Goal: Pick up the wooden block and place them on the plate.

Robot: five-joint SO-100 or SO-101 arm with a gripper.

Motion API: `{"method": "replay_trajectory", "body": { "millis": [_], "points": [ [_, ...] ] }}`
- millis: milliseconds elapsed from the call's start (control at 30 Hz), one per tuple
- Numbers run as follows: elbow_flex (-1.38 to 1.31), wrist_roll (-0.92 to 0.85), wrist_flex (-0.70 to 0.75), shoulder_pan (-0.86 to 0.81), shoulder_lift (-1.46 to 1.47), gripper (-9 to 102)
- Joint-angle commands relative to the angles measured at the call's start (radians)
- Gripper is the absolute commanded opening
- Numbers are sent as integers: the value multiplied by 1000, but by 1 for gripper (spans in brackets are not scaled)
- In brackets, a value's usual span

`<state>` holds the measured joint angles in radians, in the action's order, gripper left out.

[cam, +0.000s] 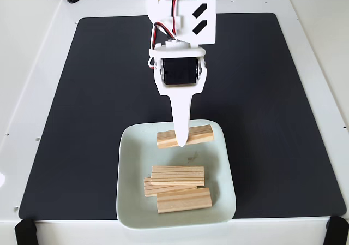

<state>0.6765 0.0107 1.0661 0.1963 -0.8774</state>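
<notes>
The plate (pixel 128 201), a pale square dish with rounded corners and raised rim, sits at the near edge of the black mat (pixel 98 92); three grooved light-wood blocks (pixel 184 199) lie stacked touching in its near half; bare mat lies open left, right and beyond; the gripper (pixel 181 141) pinches a fourth wooden block (pixel 199 134) over the far rim; the white arm (pixel 182 32) rises behind.
</notes>
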Motion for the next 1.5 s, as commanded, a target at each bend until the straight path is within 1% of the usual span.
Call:
{"method": "replay_trajectory", "body": {
  "millis": [0, 600, 700, 867, 933, 1000, 1333, 1400, 1467],
  "points": [
    [-71, -3, -15, 6, 15, 0],
    [-54, -6, -15, 6, 31, 0],
    [-54, -6, -9, 5, 26, 7],
    [-52, -8, -3, 3, 25, 26],
    [-52, -8, -3, 3, 25, 30],
    [-52, -9, -3, 3, 23, 32],
    [-52, -9, -3, 3, 20, 32],
    [-52, -9, -5, 2, 12, 27],
    [-37, -9, -9, 2, -15, 18]
  ]
}}
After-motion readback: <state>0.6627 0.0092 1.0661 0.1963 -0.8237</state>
